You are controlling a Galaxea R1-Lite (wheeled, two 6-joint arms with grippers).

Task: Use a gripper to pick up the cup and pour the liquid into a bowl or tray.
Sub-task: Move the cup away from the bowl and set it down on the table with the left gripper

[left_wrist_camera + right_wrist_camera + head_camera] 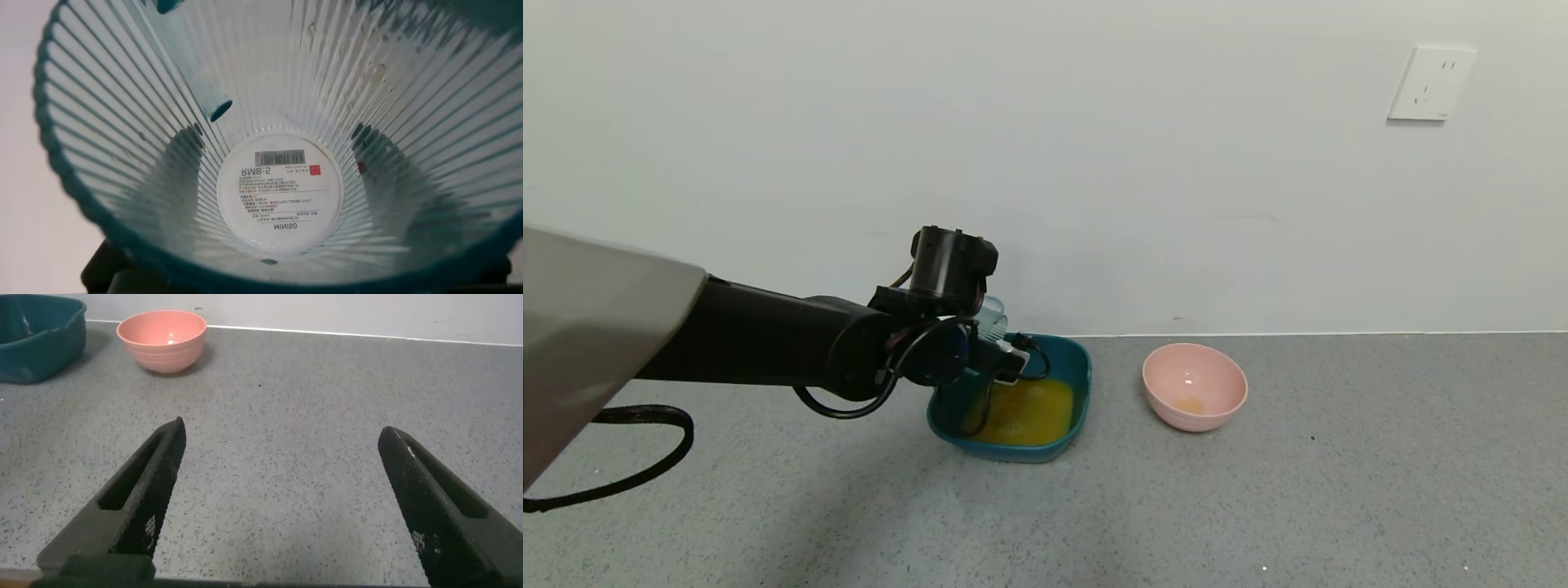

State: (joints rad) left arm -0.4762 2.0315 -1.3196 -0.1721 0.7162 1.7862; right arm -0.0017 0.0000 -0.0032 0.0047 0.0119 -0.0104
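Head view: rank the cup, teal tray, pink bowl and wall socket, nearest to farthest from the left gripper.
1. Cup: held in the left gripper, tipped over the tray.
2. Teal tray: directly under the gripper, holding orange liquid.
3. Pink bowl: on the table to the tray's right.
4. Wall socket: high on the wall, far right.

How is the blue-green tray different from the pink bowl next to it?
The tray is dark teal and rounded-square; the bowl is pink and round. The tray looks wider, the bowl smaller. The tray holds a broad pool of orange juice; the bowl has only a small orange spot at its bottom. The left pincer holds a ribbed cup over the tray, nothing over the bowl. Both stand upright on the grey table.
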